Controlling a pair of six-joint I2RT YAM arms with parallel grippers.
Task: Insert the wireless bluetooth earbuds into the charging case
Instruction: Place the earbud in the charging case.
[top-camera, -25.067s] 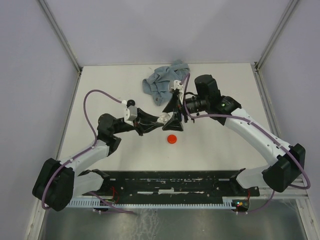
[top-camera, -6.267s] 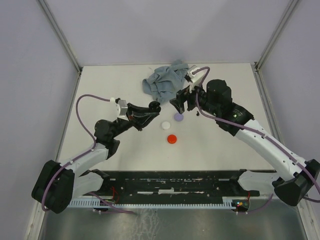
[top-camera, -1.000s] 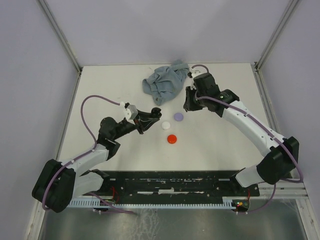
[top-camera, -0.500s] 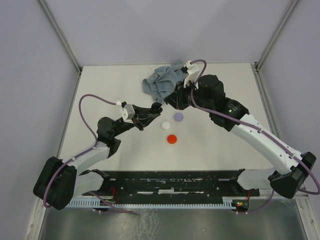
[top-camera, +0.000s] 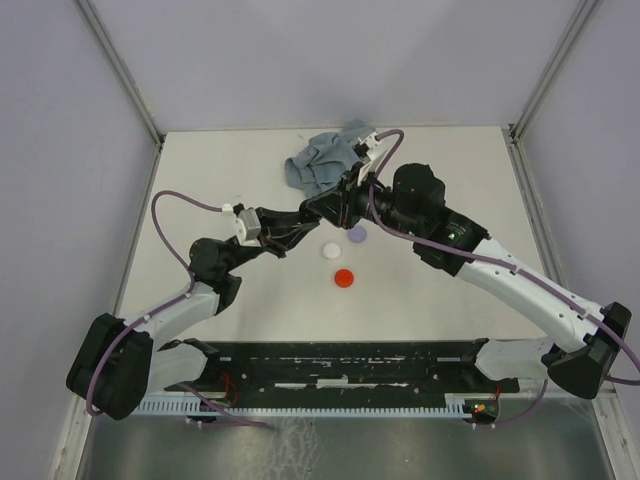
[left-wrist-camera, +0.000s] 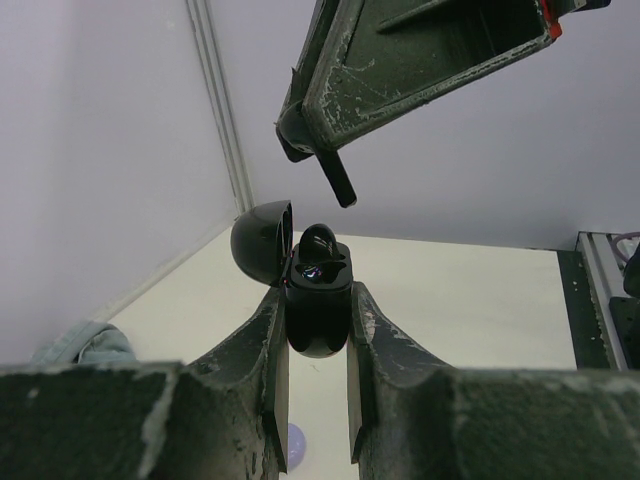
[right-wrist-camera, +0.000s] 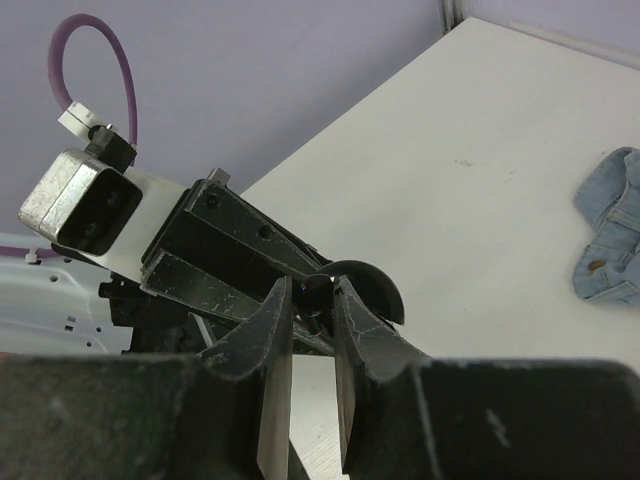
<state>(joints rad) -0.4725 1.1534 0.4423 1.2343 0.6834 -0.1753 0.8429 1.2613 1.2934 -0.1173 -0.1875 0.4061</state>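
Note:
The black charging case (left-wrist-camera: 318, 300) hangs above the table with its lid (left-wrist-camera: 262, 240) hinged open, and my left gripper (left-wrist-camera: 317, 300) is shut on it. One black earbud (left-wrist-camera: 320, 242) sits in the case's top. Directly above it, my right gripper (right-wrist-camera: 312, 290) is shut on a second black earbud (right-wrist-camera: 318, 292), whose stem (left-wrist-camera: 338, 184) points down at the case with a small gap left. In the top view the two grippers meet, left gripper (top-camera: 312, 214) and right gripper (top-camera: 336, 205), just in front of the cloth.
A crumpled blue-grey cloth (top-camera: 325, 165) lies at the back of the table. Three coin-sized discs lie below the grippers: lilac (top-camera: 356, 235), white (top-camera: 331, 251) and red (top-camera: 344, 277). Frame posts stand at the table's back corners.
My right gripper has risen and is now shut on an earbud over the case. The left gripper has shifted only slightly, still holding the open case.

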